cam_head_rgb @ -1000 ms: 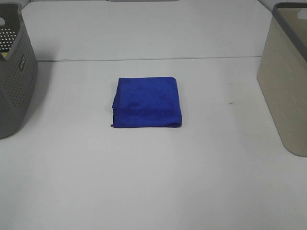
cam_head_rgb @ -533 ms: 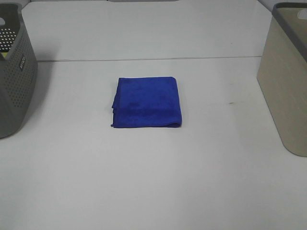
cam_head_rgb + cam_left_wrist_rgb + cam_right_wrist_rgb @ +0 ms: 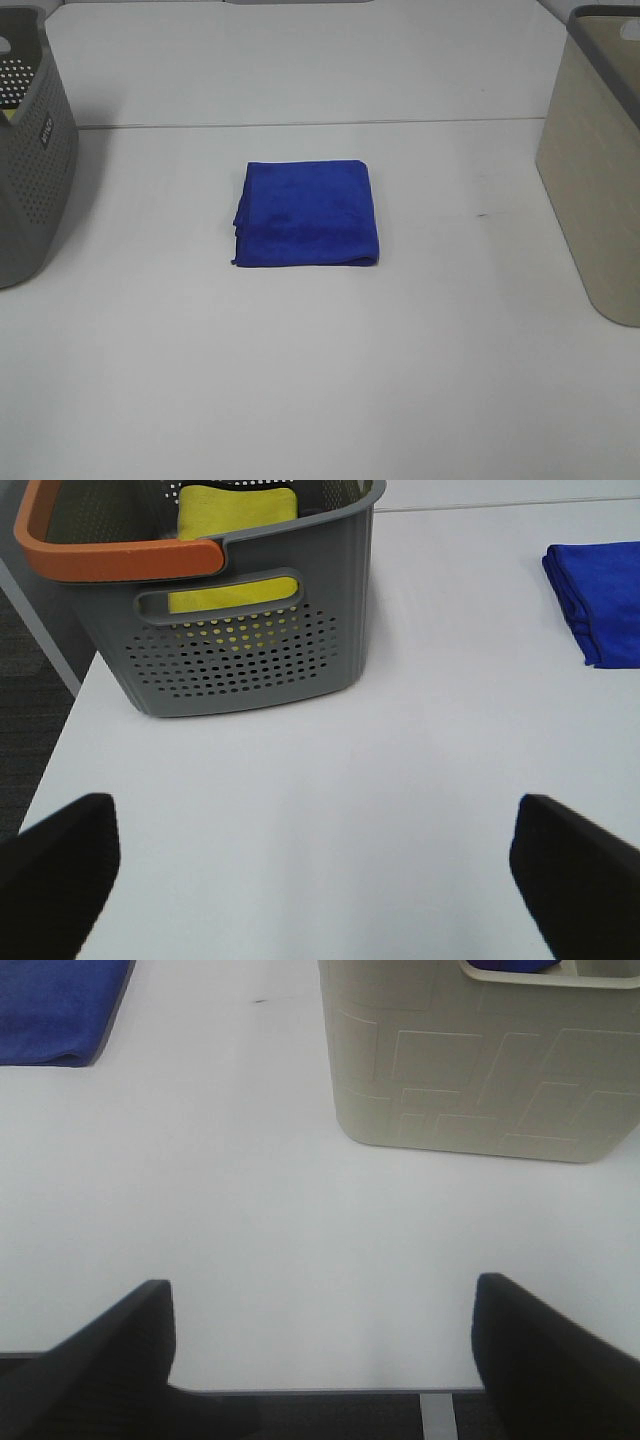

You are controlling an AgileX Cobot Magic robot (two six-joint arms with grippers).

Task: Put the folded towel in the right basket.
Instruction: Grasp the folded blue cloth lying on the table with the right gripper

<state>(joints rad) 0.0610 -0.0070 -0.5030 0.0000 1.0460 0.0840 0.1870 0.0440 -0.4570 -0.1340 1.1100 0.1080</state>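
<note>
Left: grey perforated basket (image 3: 30,150), not my target.
Centre of bench (image 3: 300,390): blue folded towel (image 3: 305,213), lying flat.
Right: beige basket (image 3: 595,170), well apart from it.
Left gripper (image 3: 320,880), right gripper (image 3: 320,1360): I see both spread wide, empty.
Risk: pinching one layer unfolds the towel.

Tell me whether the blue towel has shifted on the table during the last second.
No. The folded blue towel lies as before, its far edge equally close to the table seam and its right edge equally far from the beige basket.
</note>
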